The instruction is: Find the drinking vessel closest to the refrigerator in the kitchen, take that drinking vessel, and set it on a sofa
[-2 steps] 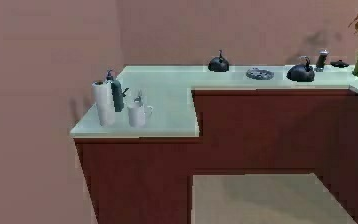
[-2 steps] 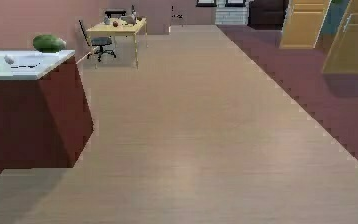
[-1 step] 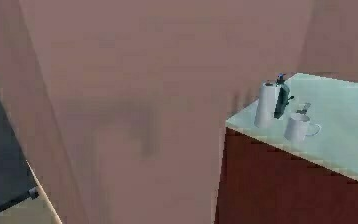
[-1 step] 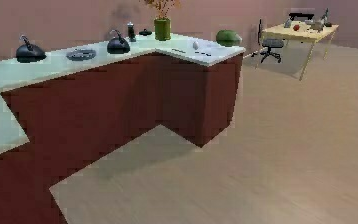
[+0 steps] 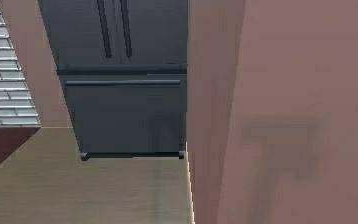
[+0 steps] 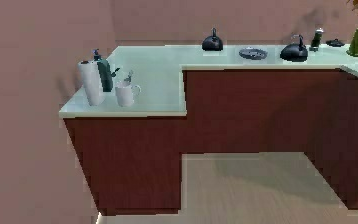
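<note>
Fwd view: dark refrigerator [image 5: 122,80] at 12 o'clock, white brick-pattern wall tiles at 9, pink wall [image 5: 287,100] at 3, pale floor [image 5: 87,185] at 6. Arm side view: white mug [image 6: 128,95] stands on the L-shaped pale-green surface [image 6: 162,70] over dark red cabinets [image 6: 137,150], approx 9 o'clock in the pic, just at 3 o'clock of a white paper-towel roll [image 6: 91,82] w/ a dark green bottle [image 6: 105,72] beside it; two dark kettles [image 6: 213,41] [image 6: 294,50] w/ a grey dish [image 6: 252,53] between them sit at 12–1 o'clock, well apart from the mug. Gripper state: can't tell.
</note>
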